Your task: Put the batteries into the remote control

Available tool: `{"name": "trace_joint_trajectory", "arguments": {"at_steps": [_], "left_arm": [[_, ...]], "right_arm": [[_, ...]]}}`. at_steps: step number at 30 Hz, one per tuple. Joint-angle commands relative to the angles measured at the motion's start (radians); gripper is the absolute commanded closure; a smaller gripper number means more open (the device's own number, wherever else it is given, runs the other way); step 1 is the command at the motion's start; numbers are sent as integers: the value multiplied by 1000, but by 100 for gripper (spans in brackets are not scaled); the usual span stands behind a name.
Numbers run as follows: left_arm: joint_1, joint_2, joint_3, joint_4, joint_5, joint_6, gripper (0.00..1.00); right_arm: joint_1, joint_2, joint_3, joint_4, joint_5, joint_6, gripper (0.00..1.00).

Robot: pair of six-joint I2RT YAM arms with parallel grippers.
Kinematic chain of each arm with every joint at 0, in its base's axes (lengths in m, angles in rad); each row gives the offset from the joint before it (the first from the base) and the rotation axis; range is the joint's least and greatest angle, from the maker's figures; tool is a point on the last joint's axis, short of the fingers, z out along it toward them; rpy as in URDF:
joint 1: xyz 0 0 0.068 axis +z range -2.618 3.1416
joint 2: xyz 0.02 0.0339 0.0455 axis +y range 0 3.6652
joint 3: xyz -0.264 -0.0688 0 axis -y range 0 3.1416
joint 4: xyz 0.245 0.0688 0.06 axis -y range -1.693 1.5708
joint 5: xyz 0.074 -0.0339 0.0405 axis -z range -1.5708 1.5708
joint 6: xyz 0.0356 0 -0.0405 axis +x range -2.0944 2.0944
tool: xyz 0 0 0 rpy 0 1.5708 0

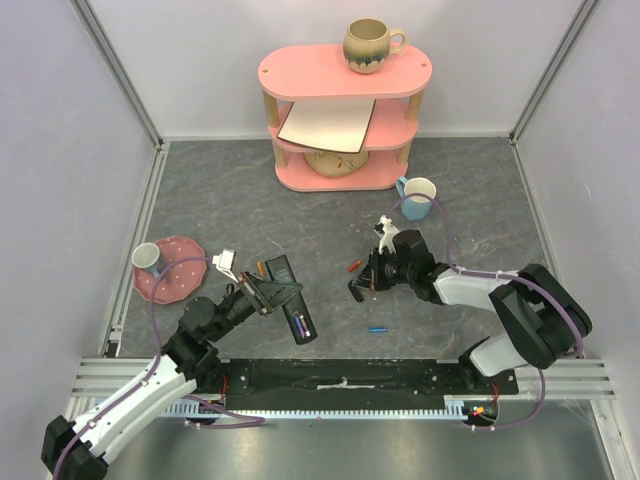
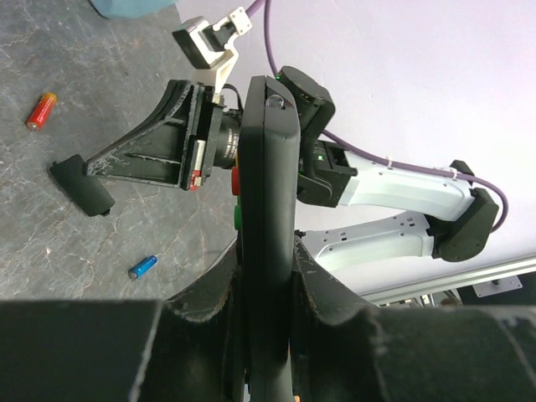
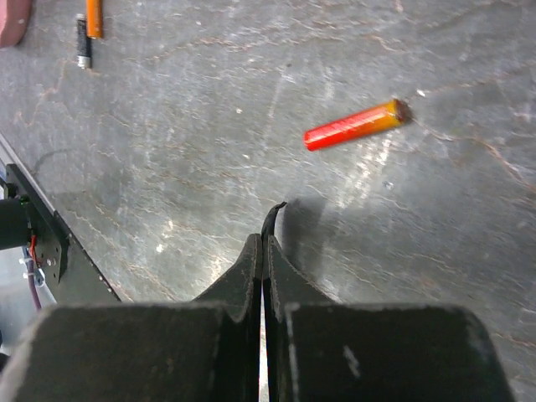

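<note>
My left gripper [image 1: 283,293] [image 2: 266,251] is shut on the black remote control [image 1: 297,305] [image 2: 268,209], which it holds edge-on above the table; red and green buttons show on its side. My right gripper [image 1: 355,290] [image 3: 265,239] is shut on the edge of a thin black battery cover [image 2: 79,186] [image 3: 275,213], low over the table. One dark battery [image 3: 82,42] with a pale end lies beside an orange cylinder [image 3: 94,17], left of the remote. A red and yellow cylinder [image 1: 352,266] [image 3: 356,124] lies just beyond my right fingers.
A small bright blue cylinder [image 1: 378,328] [image 2: 142,266] lies near the front. A blue mug [image 1: 418,197] stands behind my right arm. A pink plate [image 1: 180,280] with a small cup [image 1: 147,257] sits at the left. A pink shelf [image 1: 345,75] stands at the back.
</note>
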Motion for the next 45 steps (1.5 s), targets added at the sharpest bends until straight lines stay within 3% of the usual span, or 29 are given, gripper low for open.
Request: {"name": "trace_joint_trajectory", "arguments": {"at_steps": [1, 5, 10, 13, 19, 24, 28, 33, 45], "left_arm": [[4, -29, -79, 37, -8, -8, 98], [4, -37, -85, 31, -17, -8, 98], [4, -17, -84, 45, -14, -8, 98], [4, -5, -82, 55, -10, -7, 98], [4, -3, -81, 59, -8, -8, 98], [4, 0, -82, 60, -10, -10, 98], [4, -3, -85, 60, -11, -10, 98], [4, -15, -84, 48, -8, -10, 98], [4, -35, -78, 26, -11, -5, 98]], "right_arm": [[-35, 23, -14, 41, -58, -3, 100], [-39, 22, 0, -53, 24, -67, 98], [-41, 3, 2, -99, 77, -83, 69], [-42, -23, 9, -120, 92, -86, 59], [-26, -115, 58, -233, 159, -147, 51], [99, -119, 170, -436, 303, -263, 39], [201, -90, 203, -488, 408, -305, 36], [244, -50, 224, -507, 497, -314, 34], [292, 77, 289, -528, 519, -342, 35]]}}
